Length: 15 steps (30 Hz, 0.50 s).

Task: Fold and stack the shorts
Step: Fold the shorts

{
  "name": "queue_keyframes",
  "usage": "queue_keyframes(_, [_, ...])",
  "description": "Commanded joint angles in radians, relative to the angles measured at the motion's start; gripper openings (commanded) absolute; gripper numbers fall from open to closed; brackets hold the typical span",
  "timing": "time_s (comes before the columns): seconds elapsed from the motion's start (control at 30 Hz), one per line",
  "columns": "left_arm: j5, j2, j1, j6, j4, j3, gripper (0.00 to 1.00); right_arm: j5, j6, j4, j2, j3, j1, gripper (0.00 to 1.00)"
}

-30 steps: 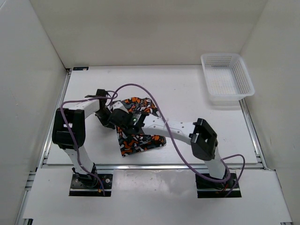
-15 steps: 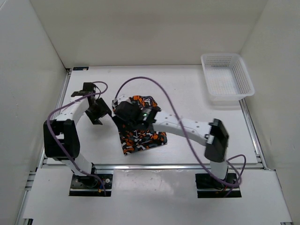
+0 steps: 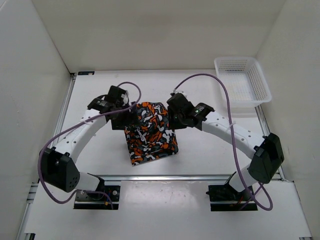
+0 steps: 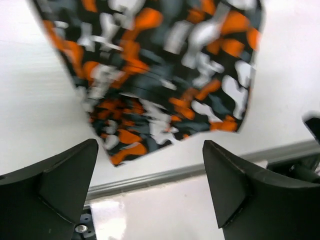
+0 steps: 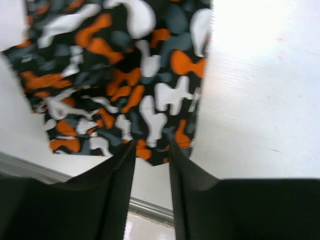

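top view, shorts: the shorts (image 3: 150, 134) lie as a compact folded packet on the table (image 3: 210, 150), centre and slightly toward the near edge, well apart from the white mesh basket (image 3: 247, 104) at the far right corner.
top view, arms: the left gripper (image 3: 126, 119) hangs at the packet's far left corner and the right gripper (image 3: 174, 117) at its far right corner. whether either touches the cloth cannot be told from here.
left wrist view, hand: fingers (image 4: 55, 185) spread wide with nothing between them. the print lies flat below, and its near edge is uneven.
right wrist view, hand: fingers (image 5: 200, 200) drawn close, leaving a slim gap that shows only the hem and bare table. it is not pinching anything.
handling, judged: light, limp fabric with no stiffness, so it will sag and unfold if lifted by one point. the smooth table likely lets it slide when pushed.
where to hold, judged: pinch through all layers at a folded edge or at two corners together, one per hand, so that the packet keeps its shape. a grip on a top layer alone would peel the fold open.
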State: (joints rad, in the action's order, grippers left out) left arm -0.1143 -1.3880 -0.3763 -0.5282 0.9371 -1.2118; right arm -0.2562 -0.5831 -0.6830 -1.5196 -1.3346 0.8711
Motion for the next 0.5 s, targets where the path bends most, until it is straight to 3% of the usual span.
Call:
queue_keyframes(0.0, [0.066,-0.008,-0.105,-0.009,0.017,-0.077,1.0,0.063,-0.031,0.019,0.033,0.006,-0.061,0.43])
queue_keyframes(0.07, [0.129,-0.089,-0.163,-0.03,0.041,-0.124,1.0,0.075,-0.031,0.019,0.056,0.026,-0.098,0.49])
queue_keyframes(0.2, [0.292,-0.233,-0.197,-0.039,0.085,-0.213,1.0,0.086,-0.021,0.019,0.096,0.057,-0.127,0.52])
queue_keyframes(0.27, [0.301,-0.288,-0.197,-0.024,0.085,-0.251,0.9,0.097,-0.021,0.019,0.108,0.078,-0.149,0.52])
queue_keyframes(0.3, [0.301,-0.307,-0.197,-0.012,0.072,-0.262,0.83,0.107,-0.021,0.019,0.122,0.078,-0.158,0.52])
queue_keyframes(0.33, [0.301,-0.345,-0.188,-0.001,0.072,-0.275,0.61,0.107,-0.021,0.019,0.131,0.092,-0.158,0.52])
queue_keyframes(0.37, [0.301,-0.364,-0.173,0.02,0.072,-0.296,0.46,0.107,-0.021,0.019,0.131,0.103,-0.158,0.52])
queue_keyframes(0.43, [0.281,-0.393,-0.151,0.039,0.072,-0.305,0.19,0.117,-0.021,0.019,0.142,0.103,-0.169,0.52])
queue_keyframes(0.47, [0.281,-0.402,-0.123,0.039,0.083,-0.316,0.1,0.117,-0.011,0.019,0.142,0.112,-0.169,0.52])
